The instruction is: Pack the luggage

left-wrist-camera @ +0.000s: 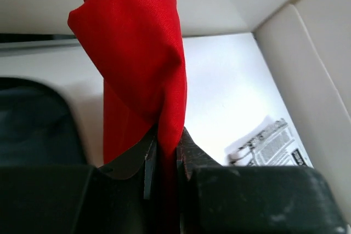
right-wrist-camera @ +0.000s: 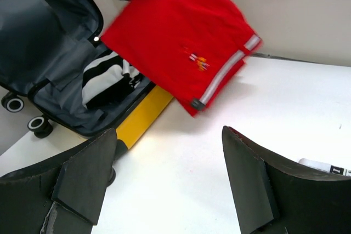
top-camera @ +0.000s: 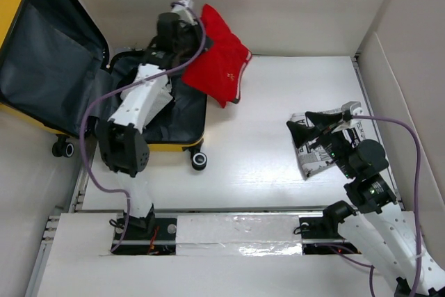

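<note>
— Around the edges?
— Cream wall panels at the back and on the right, meeting in a corner.
— And below?
— White tabletop, matte, evenly lit, faint glare mid-surface. Silver taped strip along the near edge.

Cloth and print on your white table
You have a red garment, pale-trimmed with a small emblem, at the far side; a black-and-white striped cloth just beside it; a newsprint-patterned piece well apart on the right.
</note>
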`<state>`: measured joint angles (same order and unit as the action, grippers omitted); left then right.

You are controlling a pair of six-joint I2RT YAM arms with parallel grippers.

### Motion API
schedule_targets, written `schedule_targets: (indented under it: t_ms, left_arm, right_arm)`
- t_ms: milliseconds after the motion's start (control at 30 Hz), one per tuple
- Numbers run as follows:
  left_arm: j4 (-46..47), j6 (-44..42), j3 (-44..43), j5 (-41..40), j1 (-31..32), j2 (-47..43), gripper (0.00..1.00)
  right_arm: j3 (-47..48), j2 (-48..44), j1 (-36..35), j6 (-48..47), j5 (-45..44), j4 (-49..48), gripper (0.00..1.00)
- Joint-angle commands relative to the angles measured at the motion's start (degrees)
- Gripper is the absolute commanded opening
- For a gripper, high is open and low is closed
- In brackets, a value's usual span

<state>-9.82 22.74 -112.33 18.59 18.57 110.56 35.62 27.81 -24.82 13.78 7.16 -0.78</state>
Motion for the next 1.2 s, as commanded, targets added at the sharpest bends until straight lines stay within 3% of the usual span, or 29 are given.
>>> schedule_targets:
  t_ms: [0,167,467,533,800,833,900,933,1000,1100,1167]
  left_arm:
    - [6.39,-0.07,7.29,3.29,-7.65,-11.13,0.00]
    - [11.91,2.82,21.42,8.20,-19.68,-18.17,0.00]
    - [14.91,0.64,38.49,6.90,-32.71,-23.46,0.00]
    - [17.03,-0.93,42.26,3.93,-33.25,-23.55,0.00]
    - [15.18,-4.72,43.51,-10.32,-36.59,-18.46,0.00]
    - [15.01,-4.99,43.25,-10.50,-36.59,-18.11,0.04]
    - [14.75,-4.12,42.81,-9.98,-36.59,-17.32,0.25]
    - [14.75,-3.94,42.73,-9.80,-36.59,-17.31,0.44]
    - [15.62,-3.58,43.25,-10.93,-35.80,-19.06,0.62]
    - [16.59,-3.14,43.25,-11.74,-33.34,-23.44,0.74]
    - [17.29,-1.57,42.90,-11.30,-30.80,-25.91,0.80]
  right_arm:
    - [0.15,-0.30,-0.23,0.11,0.40,-2.04,0.83]
    - [0.42,-0.48,-0.23,-0.33,2.33,-1.60,0.83]
    - [0.51,-1.62,-0.23,-0.42,1.98,-0.81,0.83]
    - [0.33,-1.80,-0.23,-0.42,2.24,-0.98,0.84]
    - [0.24,-1.45,-0.23,-0.77,2.16,-0.45,0.84]
    - [0.07,-1.36,-0.23,-0.77,2.07,-0.54,0.84]
    - [-0.11,-0.66,-0.23,-0.69,1.98,-1.24,0.84]
    - [-0.11,-0.48,-0.23,-0.77,2.16,-1.25,0.84]
    - [-0.11,0.31,-0.23,-0.77,2.33,-1.42,0.84]
    - [-0.11,0.93,-0.23,-0.77,2.33,-1.51,0.81]
    - [-0.11,1.37,-0.23,-0.77,2.16,-1.60,0.72]
